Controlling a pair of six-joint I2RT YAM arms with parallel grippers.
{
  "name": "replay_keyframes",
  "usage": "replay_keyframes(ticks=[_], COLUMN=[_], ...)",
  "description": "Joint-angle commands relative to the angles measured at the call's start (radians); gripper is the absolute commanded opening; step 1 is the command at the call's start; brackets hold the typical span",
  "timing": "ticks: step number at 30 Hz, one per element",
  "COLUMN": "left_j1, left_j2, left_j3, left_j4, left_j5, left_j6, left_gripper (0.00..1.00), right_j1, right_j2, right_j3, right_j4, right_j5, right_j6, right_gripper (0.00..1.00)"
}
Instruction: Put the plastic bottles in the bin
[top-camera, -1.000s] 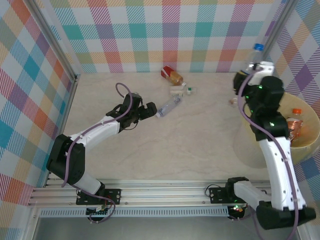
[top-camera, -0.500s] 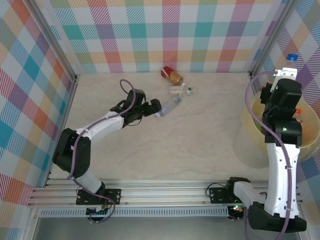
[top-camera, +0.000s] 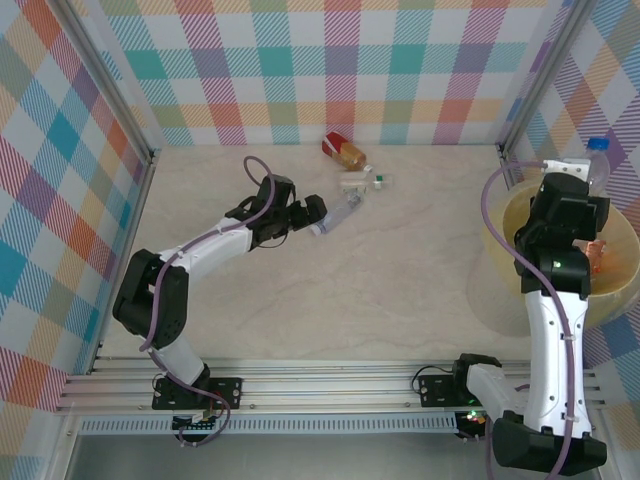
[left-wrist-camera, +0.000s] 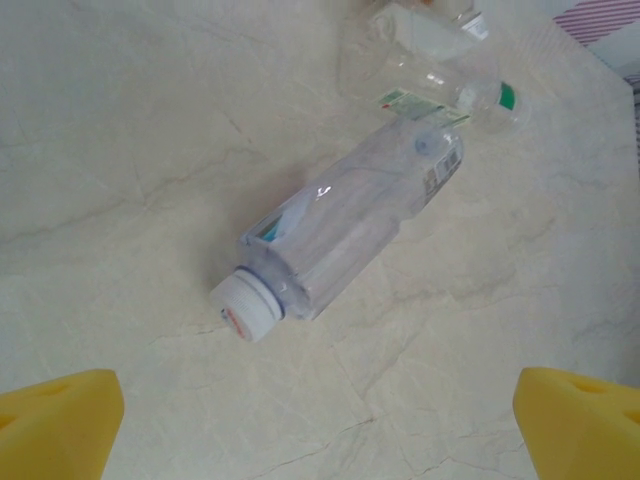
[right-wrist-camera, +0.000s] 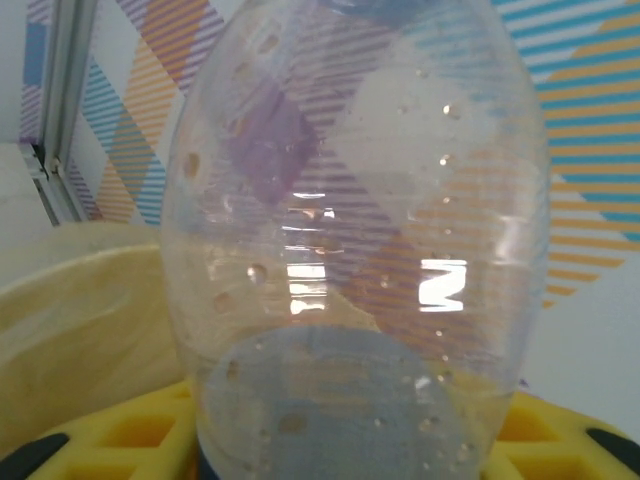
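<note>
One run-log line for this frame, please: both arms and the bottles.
left claw: open, poised at white-capped bottle lying on table | right claw: holding clear bottle above bin | drop not yet made

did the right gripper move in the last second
Yes. The right gripper, holding a bottle, swung rightward from outside the bin's left rim to over the bin.

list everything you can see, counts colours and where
blue-capped bottle: one, clear, in the right gripper above the bin
white-capped bottle: one, clear, lying before the left gripper
small bottles: apparently two, clear, one green-capped, lying mid-table
red-labelled bottle: one, brown liquid, near the back wall
orange bottle: at least one, inside the bin
bin: one, pale yellow, right side
table: one, beige
left gripper: open
right gripper: holding the bottle
</note>
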Motion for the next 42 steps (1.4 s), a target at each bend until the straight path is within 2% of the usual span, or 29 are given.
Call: replay_keyframes(ticks=[1,3,5,10,14,21,26,31,34,38,42], left_j1=[0.006,0.006,0.004,0.004,0.004,0.004,0.004,0.001,0.0,-0.007,-0.009], left_j2=[0.015,0.015,0.012,0.006,0.016,0.032,0.063,0.114,0.153,0.184,0.231], left_j3=[0.03,0.032,0.034,0.033,0.041,0.073,0.122,0.188,0.238,0.266,0.311], left_j4=[-0.028,-0.031,-0.033,-0.04,-0.043,-0.059,-0.098,-0.17,-0.202,-0.201,-0.209], left_j5=[0.004,0.005,0.005,-0.01,-0.007,-0.002,-0.005,-0.017,-0.029,-0.105,-0.082], left_j6=[-0.006,-0.007,-0.007,-0.006,-0.001,0.041,0.11,0.215,0.317,0.427,0.532], left_gripper=[1.0,1.0,1.0,1.0,1.0,1.0,1.0,1.0,1.0,1.0,1.0], right_j1=[-0.008,-0.008,-0.009,-0.008,-0.008,-0.008,-0.008,-0.008,-0.008,-0.007,-0.001], right_j2=[0.021,0.045,0.064,0.071,0.077,0.071,0.042,-0.027,-0.058,-0.097,-0.074], right_j3=[0.005,0.016,0.026,0.077,0.135,0.167,0.154,0.066,0.03,-0.048,-0.075], right_j4=[-0.094,-0.133,-0.142,-0.169,-0.234,-0.268,-0.245,-0.101,-0.015,0.149,0.211], right_j5=[0.071,0.108,0.125,0.114,0.053,-0.065,-0.317,-0.601,-0.824,-1.12,-1.237], right_j6=[0.014,0.03,0.029,0.106,0.199,0.347,0.448,0.535,0.595,0.691,0.788], right_gripper=[0.62,0.77,0.84,0.93,0.99,1.0,1.0,1.0,1.0,1.0,1.0])
